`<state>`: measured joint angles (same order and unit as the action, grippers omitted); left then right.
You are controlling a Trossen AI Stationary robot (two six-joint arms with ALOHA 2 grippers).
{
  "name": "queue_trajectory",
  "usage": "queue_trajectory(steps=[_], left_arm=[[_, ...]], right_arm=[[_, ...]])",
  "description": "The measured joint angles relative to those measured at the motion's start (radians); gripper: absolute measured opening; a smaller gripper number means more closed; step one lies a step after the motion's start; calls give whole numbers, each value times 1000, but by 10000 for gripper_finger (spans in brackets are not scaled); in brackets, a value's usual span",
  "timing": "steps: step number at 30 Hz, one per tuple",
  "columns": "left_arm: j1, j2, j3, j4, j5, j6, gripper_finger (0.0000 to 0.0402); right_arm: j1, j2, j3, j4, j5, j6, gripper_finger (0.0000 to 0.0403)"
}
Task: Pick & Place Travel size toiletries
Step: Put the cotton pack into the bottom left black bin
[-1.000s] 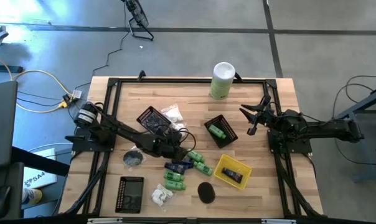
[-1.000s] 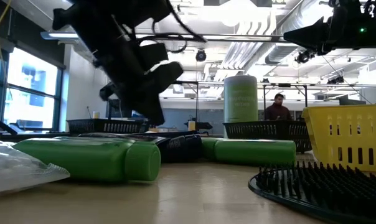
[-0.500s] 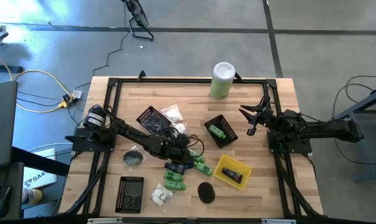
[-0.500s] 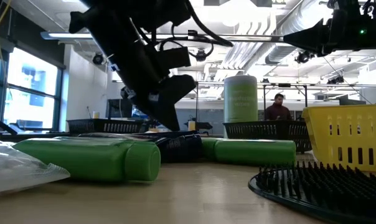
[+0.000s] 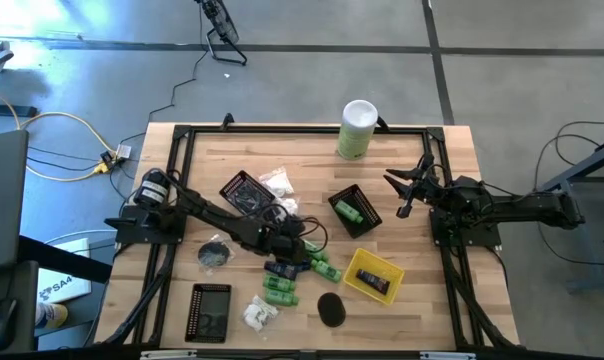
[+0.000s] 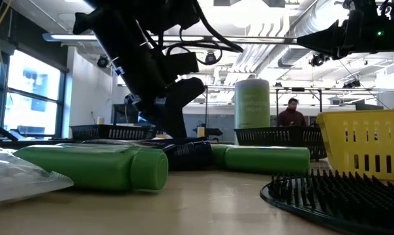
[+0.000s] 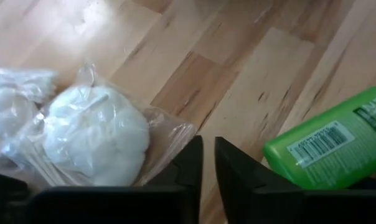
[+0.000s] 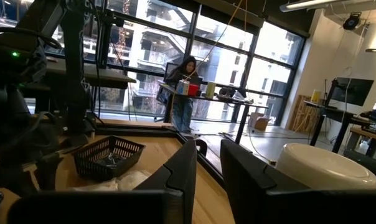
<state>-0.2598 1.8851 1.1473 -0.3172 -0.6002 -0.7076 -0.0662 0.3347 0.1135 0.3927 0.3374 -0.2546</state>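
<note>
The travel size toiletries lie scattered mid-table: green bottles (image 5: 322, 263) (image 5: 279, 291), navy tubes (image 5: 284, 268), black discs (image 5: 214, 252) (image 5: 329, 308) and white packets (image 5: 277, 183) (image 5: 260, 315). One green bottle (image 5: 349, 211) lies in a black basket (image 5: 365, 222). My left gripper (image 5: 300, 246) hangs low beside the green bottles and navy tubes. In its wrist view the fingers (image 7: 191, 163) stand a narrow slit apart with nothing between them, a white packet (image 7: 91, 134) and a green bottle (image 7: 331, 149) just beyond. My right gripper (image 5: 397, 192) waits raised at the right, its fingers (image 8: 183, 165) slightly apart and empty.
A tall white-and-green canister (image 5: 357, 128) stands at the back edge. A yellow basket (image 5: 357, 268) holding a dark item sits front right, a second black basket (image 5: 237, 185) back left, a flat black one (image 5: 210, 310) front left. People show in the room beyond.
The left arm has reached to the right and come down closer to the green bottles and navy tubes, then held nearly still. The right arm has not moved.
</note>
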Motion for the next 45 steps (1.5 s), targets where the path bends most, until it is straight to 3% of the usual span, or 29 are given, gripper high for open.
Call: queue_trajectory(steps=[8, 13, 17, 29, 36, 45], left_arm=[[56, 0, 0, 2, 49, -184, 164], [76, 0, 0, 5, 146, -199, 231], [79, 0, 0, 10, 168, -199, 267], [79, -7, 0, 27, 167, -233, 278], [76, -83, 0, -6, 163, -265, 278], [25, -140, 0, -270, 177, -504, 278]], right_arm=[[0, 0, 0, -1, 0, 0, 66], [0, 0, 0, -2, 0, 0, 66], [0, 0, 0, -2, 0, 0, 66], [0, 0, 0, -2, 0, 0, 66], [0, 0, 0, -6, 0, 0, 66], [0, 0, 0, -26, 0, 3, 66]])
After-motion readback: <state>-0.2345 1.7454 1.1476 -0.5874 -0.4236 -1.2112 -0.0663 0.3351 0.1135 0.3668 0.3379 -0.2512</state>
